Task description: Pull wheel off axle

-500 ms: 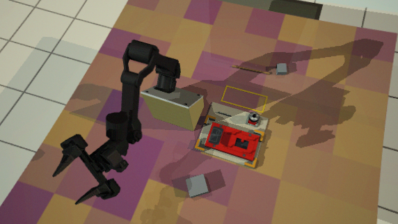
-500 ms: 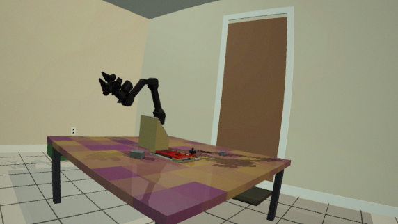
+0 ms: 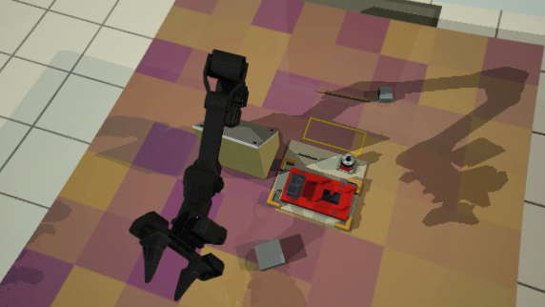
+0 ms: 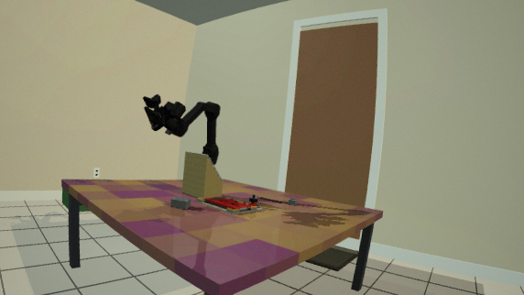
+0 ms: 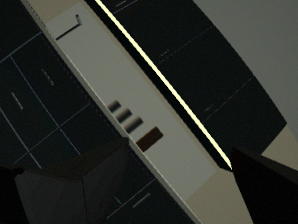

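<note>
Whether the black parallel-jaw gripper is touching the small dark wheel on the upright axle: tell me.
Apart. The exterior view shows the gripper raised high above the table, while the wheel sits on its axle down on the board.

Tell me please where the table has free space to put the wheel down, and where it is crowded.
Free: the yellow-outlined marked area, between the fixture plate and the hammer; also the checkered stretch right of the plate. Crowded: the plate itself, with the wheel on its axle, the red part and the tan base block beside it.

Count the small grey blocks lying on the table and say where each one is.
2. One flat grey square block lies near the table's front, below the red-topped fixture plate. A smaller grey block lies farther back, at the end of a thin brown rod. None seem hidden.
</note>
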### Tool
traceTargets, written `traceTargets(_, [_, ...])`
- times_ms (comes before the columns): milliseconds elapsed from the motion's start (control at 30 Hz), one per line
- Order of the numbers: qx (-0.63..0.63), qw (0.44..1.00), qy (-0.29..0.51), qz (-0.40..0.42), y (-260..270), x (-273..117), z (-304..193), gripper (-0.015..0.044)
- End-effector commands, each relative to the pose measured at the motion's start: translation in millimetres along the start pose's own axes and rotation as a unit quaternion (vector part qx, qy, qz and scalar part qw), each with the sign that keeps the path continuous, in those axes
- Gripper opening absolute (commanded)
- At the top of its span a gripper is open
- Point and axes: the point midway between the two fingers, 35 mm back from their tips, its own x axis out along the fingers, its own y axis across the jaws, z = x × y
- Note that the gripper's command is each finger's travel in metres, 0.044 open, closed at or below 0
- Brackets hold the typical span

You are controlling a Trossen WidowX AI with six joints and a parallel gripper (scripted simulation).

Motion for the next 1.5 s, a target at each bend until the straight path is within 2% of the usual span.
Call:
traceTargets(0, [0.004, 0.999, 0.002, 0.034, 23, -3, 14, 0.03])
traceTargets(467, [0.112, 0.97, 0.033, 0.215, 123, -31, 85, 0.03])
traceTargets(667, [0.185, 0.919, 0.103, 0.332, 186, -72, 120, 0.03])
traceTargets(867, [0.245, 0.846, 0.211, 0.425, 241, -134, 149, 0.03])
traceTargets(1067, [0.285, 0.758, 0.345, 0.475, 279, -212, 171, 0.03])
traceTargets(1267, [0.304, 0.664, 0.492, 0.475, 299, -300, 187, 0.03])
traceTargets(1467, [0.303, 0.57, 0.636, 0.423, 300, -392, 198, 0.03])
